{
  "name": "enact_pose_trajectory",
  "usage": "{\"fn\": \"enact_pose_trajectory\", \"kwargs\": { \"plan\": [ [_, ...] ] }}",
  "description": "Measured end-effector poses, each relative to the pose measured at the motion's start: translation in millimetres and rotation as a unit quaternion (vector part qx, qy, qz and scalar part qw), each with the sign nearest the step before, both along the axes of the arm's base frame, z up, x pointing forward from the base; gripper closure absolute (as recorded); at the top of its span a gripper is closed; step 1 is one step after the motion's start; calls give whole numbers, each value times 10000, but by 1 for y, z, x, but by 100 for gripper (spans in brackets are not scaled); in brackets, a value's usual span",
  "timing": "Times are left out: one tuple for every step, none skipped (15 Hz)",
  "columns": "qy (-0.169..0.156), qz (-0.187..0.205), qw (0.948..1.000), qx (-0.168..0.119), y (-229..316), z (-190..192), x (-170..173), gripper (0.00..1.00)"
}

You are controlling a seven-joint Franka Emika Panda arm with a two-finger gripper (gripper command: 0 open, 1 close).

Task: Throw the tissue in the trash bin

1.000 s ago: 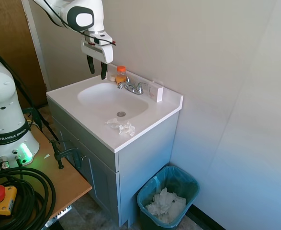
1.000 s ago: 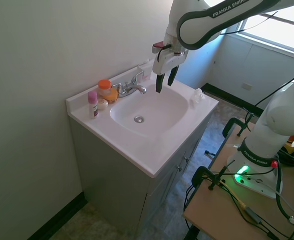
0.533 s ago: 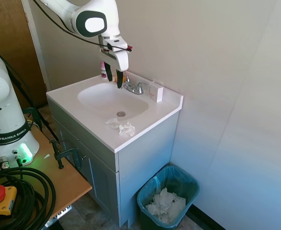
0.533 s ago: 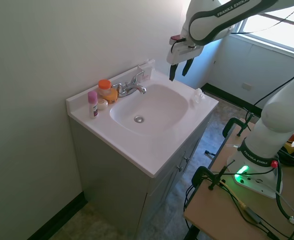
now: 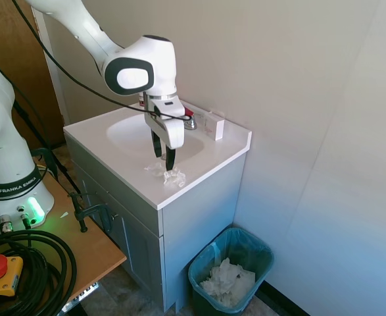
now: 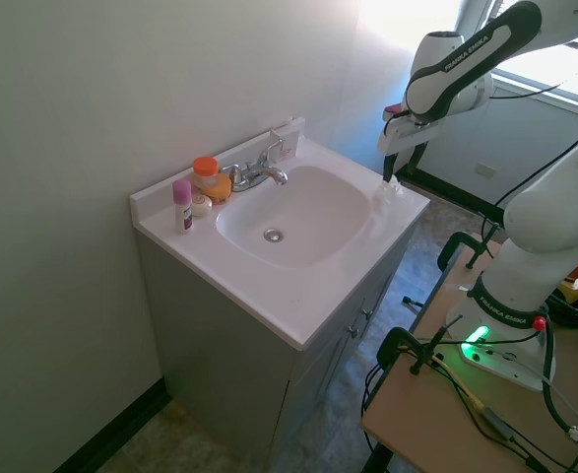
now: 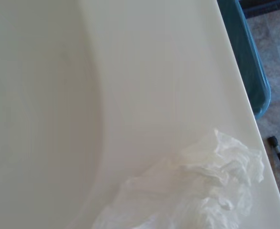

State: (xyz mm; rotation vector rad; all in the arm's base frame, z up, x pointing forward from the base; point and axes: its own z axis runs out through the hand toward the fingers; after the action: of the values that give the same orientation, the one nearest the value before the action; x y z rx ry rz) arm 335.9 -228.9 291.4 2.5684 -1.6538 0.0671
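Seen from the first exterior view and read from left to right, the white vanity top (image 5: 114,168) comes first, its basin (image 5: 137,135) set back toward the wall. At about the picture's centre the gripper (image 5: 162,155) hangs fingers-down over the front rim of the counter, its two dark fingers (image 5: 169,158) standing a little apart with nothing between them. Directly under them, and reaching a little toward 4 o'clock, lies the tissue (image 5: 168,174), a small crumpled white wad on the counter between the basin's edge and the front edge of the vanity. The fingertips hover just above the tissue; whether they touch it cannot be told.

The tissue's long axis runs roughly from 10 o'clock to 4 o'clock along the counter's front strip. The wrist view shows it (image 7: 197,191) close to the counter's edge. In the second exterior view the gripper (image 6: 395,169) again stands over the wad (image 6: 388,187) at the vanity's corner.

Further right and much lower in the first exterior view, at about 5 o'clock from the gripper, the trash bin (image 5: 262,250) sits on the floor beside the cabinet, with a heap of crumpled paper (image 5: 227,280) inside. The grasp appears not yet made; the next move likely needs a short straight descent and a closing of the fingers across the wad's narrow side.
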Motion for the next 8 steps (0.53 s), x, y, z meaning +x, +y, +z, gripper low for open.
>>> {"fn": "enact_pose_trajectory", "kwargs": {
  "plan": [
    [35,-12,10000,18,-4,-9,-1,0],
    [56,-19,10000,21,-7,-16,1,0],
    [89,-29,10000,27,-10,-20,4,0],
    [103,-39,9999,31,-13,-23,8,0],
    [111,-36,9999,33,-15,-25,13,0],
    [119,-32,9999,41,-15,-26,18,0],
    [137,-30,9999,59,-15,-29,22,100],
    [157,-37,9998,85,-14,-32,26,100]
  ]
}}
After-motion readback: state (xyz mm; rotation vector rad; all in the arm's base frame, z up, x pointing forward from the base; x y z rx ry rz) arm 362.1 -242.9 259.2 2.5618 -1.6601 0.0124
